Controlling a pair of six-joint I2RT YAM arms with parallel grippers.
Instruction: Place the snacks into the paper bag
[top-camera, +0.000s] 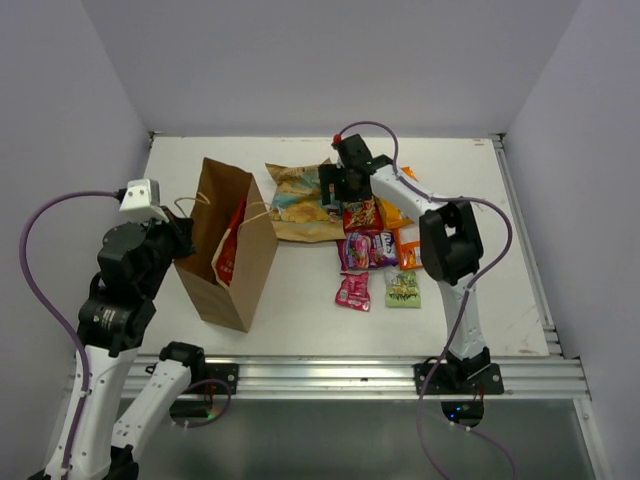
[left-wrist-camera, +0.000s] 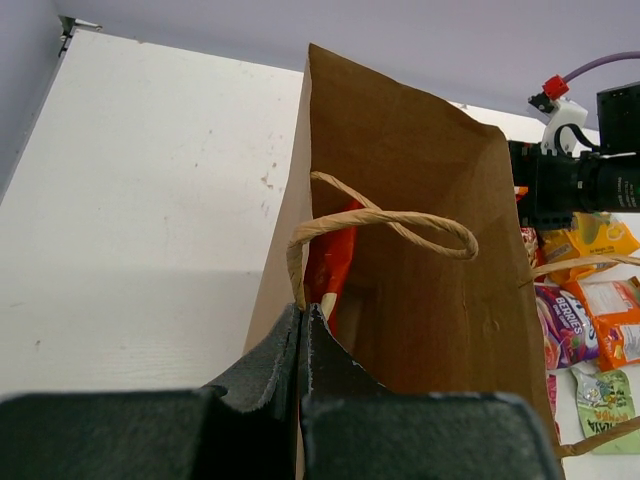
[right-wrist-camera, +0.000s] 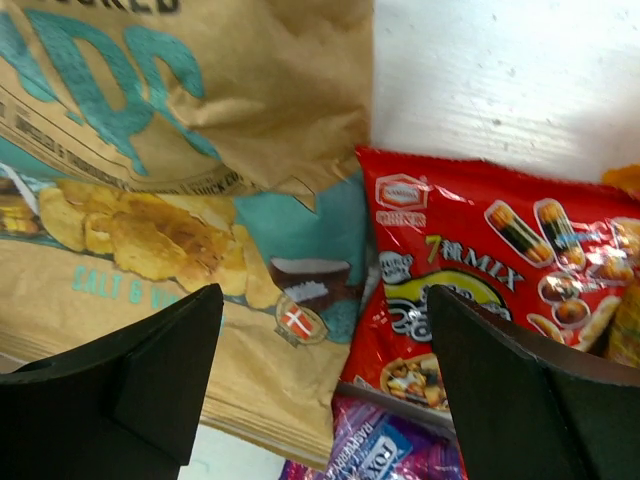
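Left gripper (left-wrist-camera: 302, 322): jaws pressed together, pinching the rim of the tall brown kraft paper bag (left-wrist-camera: 420, 200). The bag stands upright and open, with a red-orange shiny packet (left-wrist-camera: 330, 265) inside it. Right gripper (right-wrist-camera: 320, 370): jaws spread wide and holding nothing. It hovers to the right of the bag, over the large tan-and-blue chip bag (right-wrist-camera: 150, 200) and the red mixed-snack packet (right-wrist-camera: 480, 270) that touches it. Farther right of the bag, a purple packet (top-camera: 370, 248), a pink packet (top-camera: 353, 290) and a green packet (top-camera: 403, 288) lie flat on the white table (top-camera: 300, 310).
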